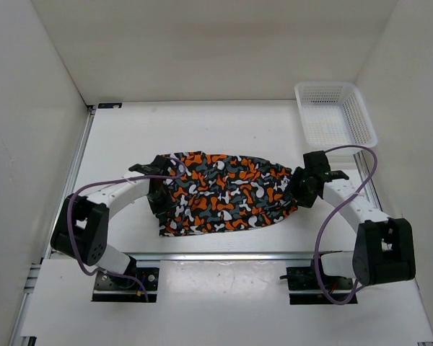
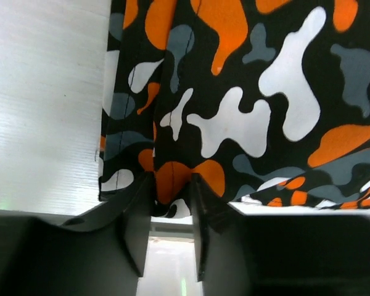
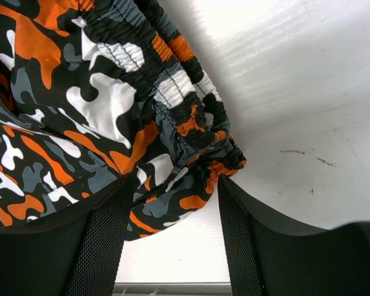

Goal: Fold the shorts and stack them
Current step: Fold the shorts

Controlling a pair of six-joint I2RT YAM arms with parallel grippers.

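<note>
The shorts (image 1: 224, 191), in an orange, black, grey and white camouflage print, lie spread across the middle of the table between both grippers. My left gripper (image 1: 157, 196) is at their left edge. In the left wrist view its fingers (image 2: 135, 222) are close together with a fold of the hem (image 2: 172, 185) pinched between the tips. My right gripper (image 1: 304, 185) is at the right end. In the right wrist view its jaws stand wide apart around the gathered elastic waistband (image 3: 191, 132), and its fingers (image 3: 102, 240) are not pressing on the cloth.
A white mesh basket (image 1: 335, 113) stands at the back right corner of the table. White walls close in the left, right and back. The table's front rail (image 1: 224, 254) runs just below the shorts.
</note>
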